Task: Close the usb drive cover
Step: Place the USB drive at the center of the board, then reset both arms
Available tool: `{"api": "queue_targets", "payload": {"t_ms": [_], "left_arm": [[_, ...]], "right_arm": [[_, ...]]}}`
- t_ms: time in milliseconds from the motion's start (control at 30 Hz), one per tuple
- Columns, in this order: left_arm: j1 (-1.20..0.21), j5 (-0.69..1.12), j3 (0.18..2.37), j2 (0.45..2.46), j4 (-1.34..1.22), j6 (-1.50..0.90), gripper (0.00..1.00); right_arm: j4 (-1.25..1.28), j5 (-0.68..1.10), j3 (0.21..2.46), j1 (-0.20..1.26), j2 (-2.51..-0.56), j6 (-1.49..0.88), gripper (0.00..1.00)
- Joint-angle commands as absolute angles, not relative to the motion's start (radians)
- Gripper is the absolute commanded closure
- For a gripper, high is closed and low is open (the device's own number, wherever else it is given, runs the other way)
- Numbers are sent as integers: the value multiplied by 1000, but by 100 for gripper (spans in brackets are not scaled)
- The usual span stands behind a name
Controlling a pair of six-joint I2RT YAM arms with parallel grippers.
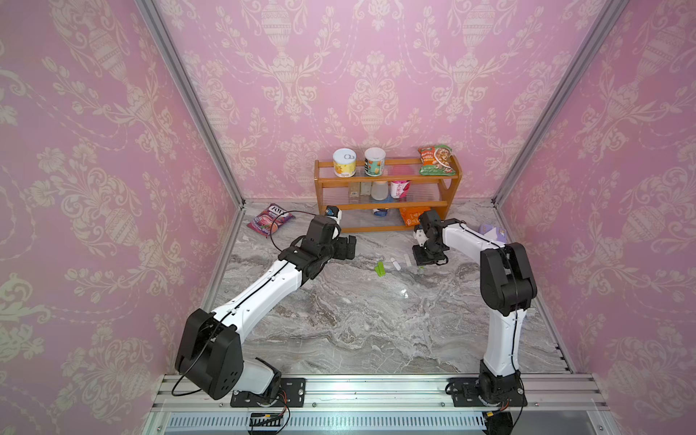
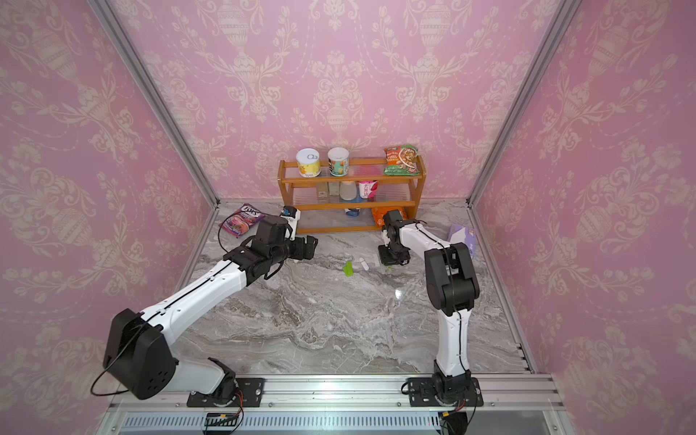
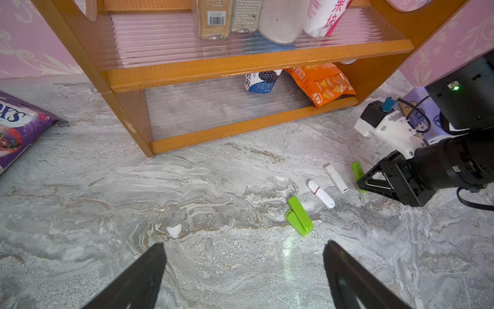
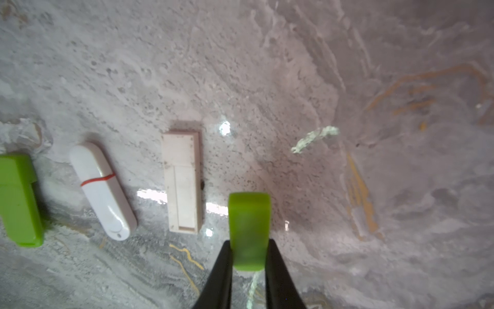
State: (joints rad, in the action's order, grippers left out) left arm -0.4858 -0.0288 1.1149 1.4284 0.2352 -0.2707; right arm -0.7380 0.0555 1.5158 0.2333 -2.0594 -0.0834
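A green usb drive (image 1: 380,269) (image 3: 300,216) lies on the marble table, its shorter green part folded out beside the body. My right gripper (image 4: 249,242) (image 1: 423,265) points down just above the table and is shut on a small green usb drive, which sticks out past the fingertips. The held drive hangs to the right of the other green drive, with two white sticks between them. My left gripper (image 3: 244,243) (image 1: 352,246) is open and holds nothing. It hovers left of the green drive.
A rounded white stick with a red band (image 4: 103,188) and a flat white stick (image 4: 183,182) lie between the two green pieces. Behind them stands a wooden shelf rack (image 1: 388,205) with cans and snacks. A purple candy bag (image 1: 270,219) lies back left, a lilac packet (image 1: 491,231) back right.
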Motion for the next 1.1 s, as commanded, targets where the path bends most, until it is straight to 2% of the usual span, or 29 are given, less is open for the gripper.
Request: {"api": "queue_targets", "payload": {"t_ms": [0, 167, 333, 433, 467, 500, 567, 667, 800, 900, 1033, 1067], "left_arm": [[-476, -52, 1119, 1420, 273, -248, 5], [-471, -75, 1138, 1428, 290, -240, 5], [-466, -108, 1165, 1421, 314, -234, 5], [-463, -180, 1179, 1404, 326, -214, 5], [-460, -211, 1183, 1395, 328, -206, 5], [-454, -247, 1178, 1384, 322, -194, 5], [-431, -274, 1147, 1359, 280, -161, 4], [-371, -229, 1021, 1302, 120, -124, 4], [-269, -266, 767, 1225, -190, -123, 4], [-225, -357, 582, 1229, -392, -78, 5], [-141, -439, 504, 1274, -417, -168, 4], [-137, -470, 498, 1273, -415, -179, 4]], "right_arm": [[-747, 61, 1536, 235, -2080, -98, 89], [-718, 66, 1520, 229, -2062, -107, 68], [-677, 64, 1478, 229, -1983, -107, 41], [-604, 78, 1403, 229, -1855, -105, 39], [-572, 82, 1372, 229, -1805, -105, 35], [-531, 84, 1332, 229, -1743, -102, 26], [-435, 57, 1246, 224, -1623, -97, 1], [-264, 0, 1097, 173, -1480, -113, 0], [2, -18, 930, 40, -1407, -183, 0], [215, -158, 806, 15, -1418, -169, 0], [395, -275, 748, 13, -1522, -140, 0], [333, -288, 780, 13, -1532, -144, 0]]}}
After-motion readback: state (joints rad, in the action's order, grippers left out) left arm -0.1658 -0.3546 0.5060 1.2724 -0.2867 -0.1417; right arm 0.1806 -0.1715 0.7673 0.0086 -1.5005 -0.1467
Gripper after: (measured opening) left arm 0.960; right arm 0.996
